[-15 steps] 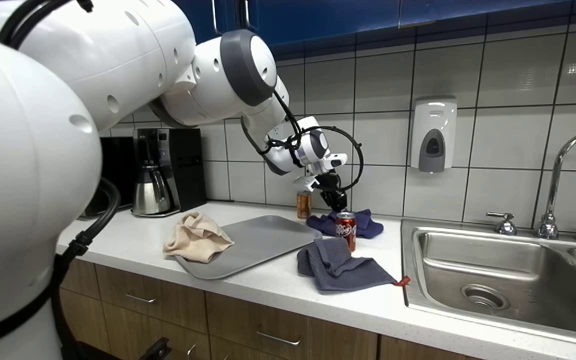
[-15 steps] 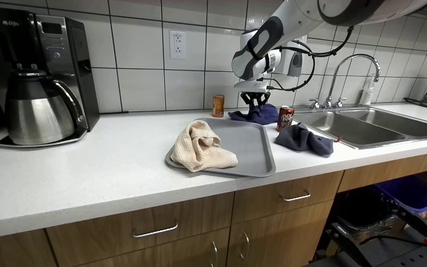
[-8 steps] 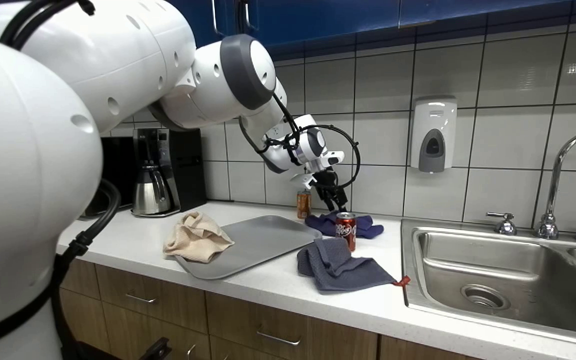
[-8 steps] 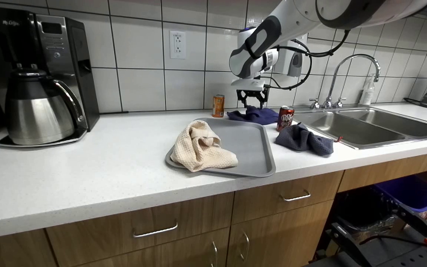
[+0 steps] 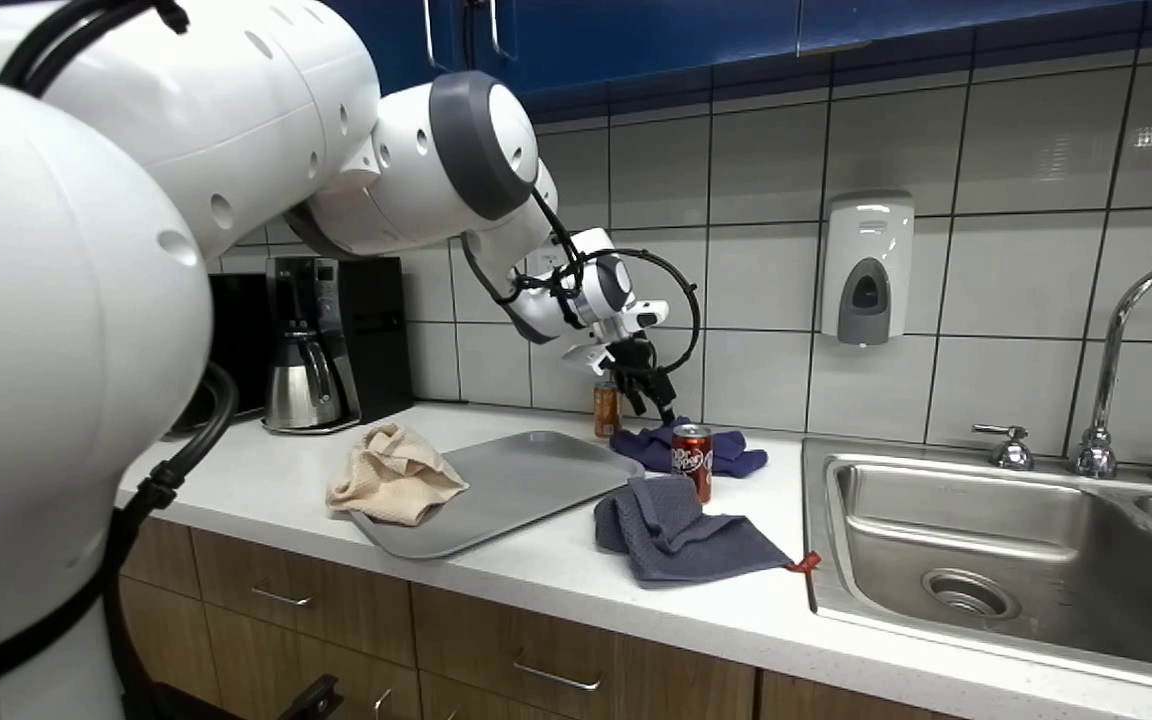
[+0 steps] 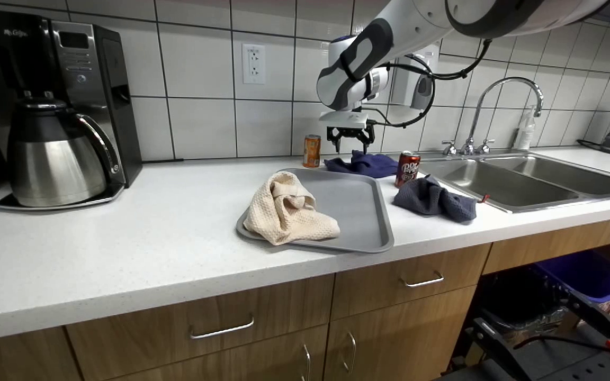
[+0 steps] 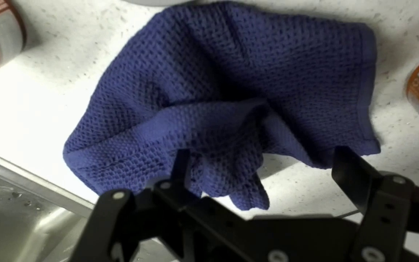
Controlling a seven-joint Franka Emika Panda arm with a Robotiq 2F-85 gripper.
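- The jaws stand wide apart, and the gripper (image 7: 263, 154) points down at the counter (image 6: 178, 222).
- The blue cloth (image 7: 231, 72) lies crumpled below the jaws, most of it spread out past the fingertips (image 7: 342, 158) in the wrist view.
- In that view one finger (image 7: 182, 169) overlaps the folds; the opposite one sits by a corner of the blue cloth, over its edge and bare counter.
- A bunched end of the blue cloth and a strip of counter show in the gap between the jaws.
- In both exterior views the fingertips are at or just above the top of the blue cloth; whether they touch it, I cannot tell.
- The orange can (image 6: 312, 151) stands upright near the jaws, apart from them, off the finger at the right of the wrist view.
- The red can (image 6: 407, 169) stands upright off the opposite finger, farther from the jaws.
- The grey cloth (image 6: 434, 201) lies past the red can, well apart from the jaws.
- The tray (image 6: 358, 206) lies out beyond the blue cloth from the jaws, with the cream cloth (image 6: 286, 211) on its far end.
- The sink (image 7: 31, 182) is on the red can's side of the jaws.
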